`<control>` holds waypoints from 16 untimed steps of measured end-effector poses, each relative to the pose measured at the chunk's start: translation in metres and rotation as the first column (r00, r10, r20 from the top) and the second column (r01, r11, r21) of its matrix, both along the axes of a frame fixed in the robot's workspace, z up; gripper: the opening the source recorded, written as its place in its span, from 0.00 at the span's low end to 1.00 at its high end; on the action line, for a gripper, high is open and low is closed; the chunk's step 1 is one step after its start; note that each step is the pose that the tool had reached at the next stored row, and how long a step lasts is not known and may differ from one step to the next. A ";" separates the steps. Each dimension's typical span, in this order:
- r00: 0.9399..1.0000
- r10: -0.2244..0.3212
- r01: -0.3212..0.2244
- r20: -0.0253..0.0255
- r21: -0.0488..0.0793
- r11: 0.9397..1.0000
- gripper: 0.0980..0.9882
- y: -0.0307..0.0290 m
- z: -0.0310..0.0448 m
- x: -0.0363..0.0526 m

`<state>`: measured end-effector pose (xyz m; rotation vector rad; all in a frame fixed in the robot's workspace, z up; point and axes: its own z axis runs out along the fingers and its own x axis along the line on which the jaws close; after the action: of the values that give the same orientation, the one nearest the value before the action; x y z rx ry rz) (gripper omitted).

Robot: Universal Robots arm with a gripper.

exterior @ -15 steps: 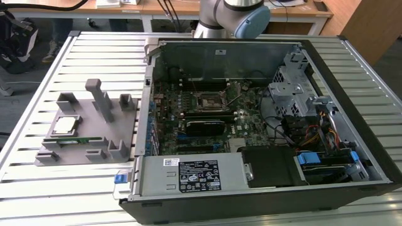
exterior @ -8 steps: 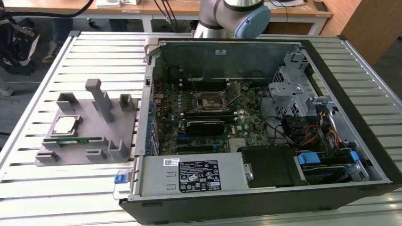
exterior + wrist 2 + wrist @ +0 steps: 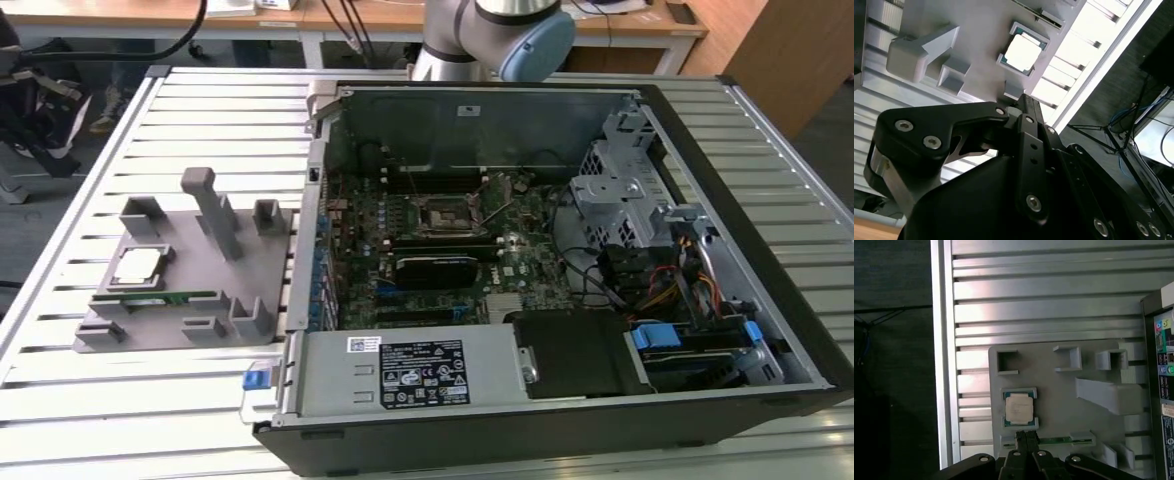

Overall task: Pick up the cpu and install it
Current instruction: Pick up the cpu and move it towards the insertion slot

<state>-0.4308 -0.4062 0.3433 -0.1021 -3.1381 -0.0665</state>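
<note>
A: Where's the cpu (image 3: pixel 139 264)?
B: Flat in its pocket on the grey tray (image 3: pixel 187 290), at the exterior view's left of the pc case (image 3: pixel 561 120). 1 ram stick (image 3: pixel 167 297) lies just beside it.
A: Claw (image 3: pixel 1026 434)?
B: Tips pinched together, empty, over the tray, apart from the cpu.

Glare on cpu (image 3: pixel 1021 52), prob. overexposed

A ribbed, silvery metal table (image 3: pixel 200 110) fills the workspace, its slats glaring white under strong light in the second wrist view. Beyond its far edge stands a light wooden desk (image 3: pixel 374 18), with a wooden cabinet (image 3: pixel 787 50) toward the exterior view's right. The floor (image 3: pixel 894 390) is dark, crossed by loose cables (image 3: pixel 1126 117) and thin black stand legs (image 3: pixel 1094 132).
</note>
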 end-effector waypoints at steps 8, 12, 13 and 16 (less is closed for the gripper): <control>0.999 0.035 -0.035 -0.001 0.000 0.999 0.23 -0.0037 -0.0145 0.0000; 0.999 0.035 -0.035 -0.001 0.000 0.999 0.43 -0.0045 -0.0217 0.0000; 0.999 0.035 -0.035 -0.001 0.000 0.999 0.49 -0.0047 -0.0236 -0.0001; 0.999 0.035 -0.035 -0.001 0.000 0.999 0.56 -0.0049 -0.0290 0.0000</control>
<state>-0.4308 -0.4111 0.3143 -0.0469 -3.1379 -0.0664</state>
